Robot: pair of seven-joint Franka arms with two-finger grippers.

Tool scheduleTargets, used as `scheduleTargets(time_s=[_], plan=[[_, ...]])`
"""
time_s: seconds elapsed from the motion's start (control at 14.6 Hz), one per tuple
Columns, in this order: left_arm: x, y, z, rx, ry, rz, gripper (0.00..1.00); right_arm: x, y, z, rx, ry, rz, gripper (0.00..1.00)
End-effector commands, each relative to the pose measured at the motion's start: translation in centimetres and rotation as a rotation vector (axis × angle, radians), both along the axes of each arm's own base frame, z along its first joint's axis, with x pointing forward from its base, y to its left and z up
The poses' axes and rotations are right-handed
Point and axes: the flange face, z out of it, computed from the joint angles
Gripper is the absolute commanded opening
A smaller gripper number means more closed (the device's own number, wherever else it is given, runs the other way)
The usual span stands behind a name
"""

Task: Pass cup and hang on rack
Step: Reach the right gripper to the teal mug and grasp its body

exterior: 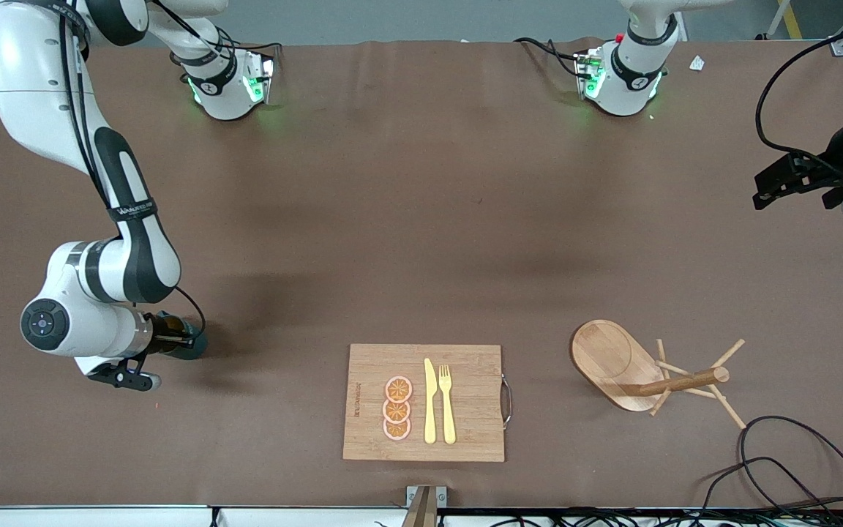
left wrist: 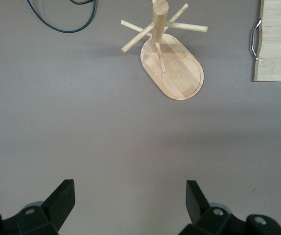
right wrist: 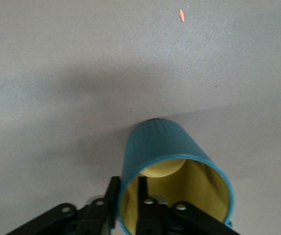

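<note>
Cup (right wrist: 175, 166): wall pinched by right gripper (right wrist: 128, 196), apparently upright; rack (exterior: 637, 366) well apart toward left arm's end. Left gripper (left wrist: 130, 205): spread, empty, above table near rack.

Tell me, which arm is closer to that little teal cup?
Right. The right gripper pinches the cup's rim; the left gripper waits, open, at the rack's end.

I note cup (exterior: 189, 344) on table (exterior: 407, 219) toward right arm's end. Cutting board (exterior: 425, 402) mid-table, nearest front camera; knife (exterior: 429, 401), fork (exterior: 447, 404), slices (exterior: 397, 408) on it. Rack (exterior: 641, 369) beside board, toward left arm's end.
</note>
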Motion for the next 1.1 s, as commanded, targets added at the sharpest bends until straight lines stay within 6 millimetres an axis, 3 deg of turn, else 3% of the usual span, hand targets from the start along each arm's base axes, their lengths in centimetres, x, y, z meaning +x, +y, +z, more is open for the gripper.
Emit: scheduleTargets(time_s=[0.0, 0.14, 0.27, 0.41, 0.62, 0.89, 1.03], plan=[[0.0, 0.0, 0.4, 0.015, -0.005, 0.004, 1.0, 0.1, 0.5, 0.3, 0.01, -0.013, -0.006, 0.01], [0.0, 0.1, 0.3, 0.014, -0.001, -0.001, 1.0, 1.1, 1.7, 2.5, 0.015, -0.048, 0.01, 0.0], [0.0, 0.0, 0.1, 0.013, 0.002, 0.005, 1.0, 1.4, 5.2, 4.5, 0.016, -0.038, 0.061, 0.01], [0.1, -0.2, 0.1, 0.011, 0.002, 0.002, 1.0, 1.6, 10.4, 6.7, 0.014, -0.059, 0.066, 0.01], [0.1, -0.2, -0.1, 0.011, 0.007, -0.004, 1.0, 0.8, 20.0, 10.0, 0.032, -0.103, 0.032, 0.01], [0.0, -0.2, 0.0, 0.007, 0.005, -0.009, 1.0, -2.9, 33.1, 13.4, 0.131, -0.148, 0.024, 0.01], [0.0, -0.5, -0.1, 0.007, 0.007, -0.002, 1.0, -5.6, 39.1, 13.3, 0.17, -0.168, 0.023, 0.0]])
